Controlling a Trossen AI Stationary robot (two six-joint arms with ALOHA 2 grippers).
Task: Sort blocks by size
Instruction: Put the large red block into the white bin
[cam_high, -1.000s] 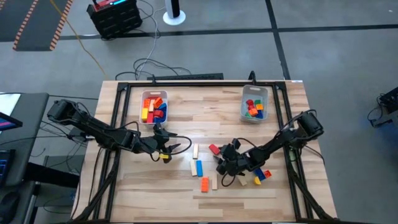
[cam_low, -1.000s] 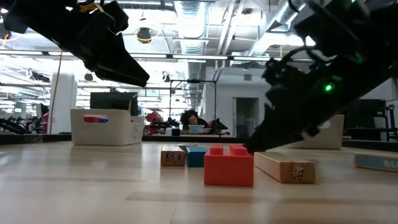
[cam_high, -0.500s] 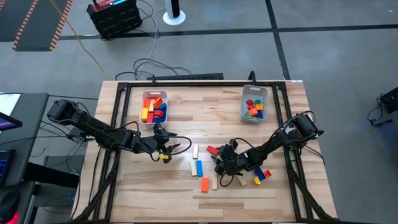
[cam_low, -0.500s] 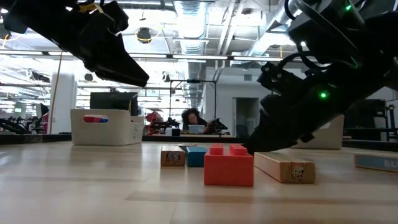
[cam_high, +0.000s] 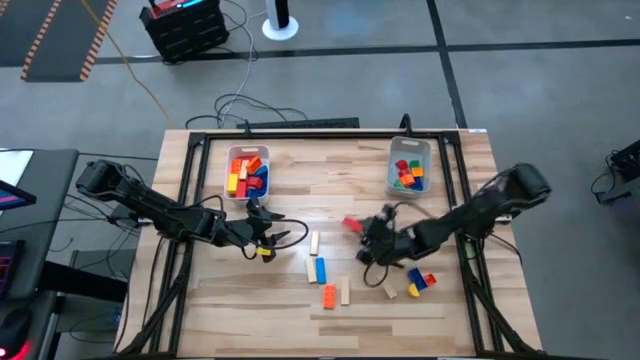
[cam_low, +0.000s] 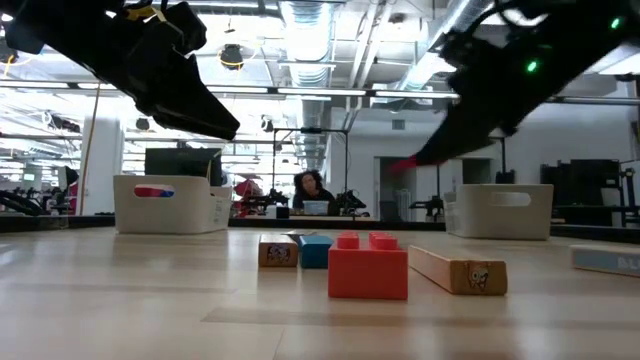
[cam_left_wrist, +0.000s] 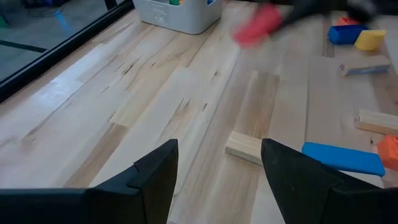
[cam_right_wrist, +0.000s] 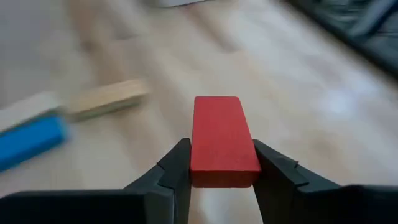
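My right gripper (cam_high: 362, 229) is shut on a red block (cam_right_wrist: 222, 138), which it carries above the table's middle, right of centre; the same block shows in the low view (cam_low: 404, 163) in the air. Other blocks lie on the table below: a tan bar (cam_high: 314, 243), a blue bar (cam_high: 319, 270), an orange block (cam_high: 329, 295) and another tan bar (cam_high: 346, 291). My left gripper (cam_left_wrist: 217, 180) stands open over bare wood at the left, with nothing between its fingers. My right gripper pinches the red block by its two long sides (cam_right_wrist: 198, 168), at the end nearest the wrist, between its two fingers (cam_right_wrist: 268, 171). The fingers slant downward and lie along the block. The block is lifted clear of the table and juts forward past the fingertips.
Two clear bins with blocks stand at the far side, one at the left (cam_high: 247, 172), one at the right (cam_high: 409, 167). A tan block (cam_high: 389, 291) and a blue, yellow and red cluster (cam_high: 422, 283) lie under the right arm.
My right gripper has shut on the red block, which lay on the table, and has risen with it, going toward the table's far edge and a little to the right. The block is now lifted clear.
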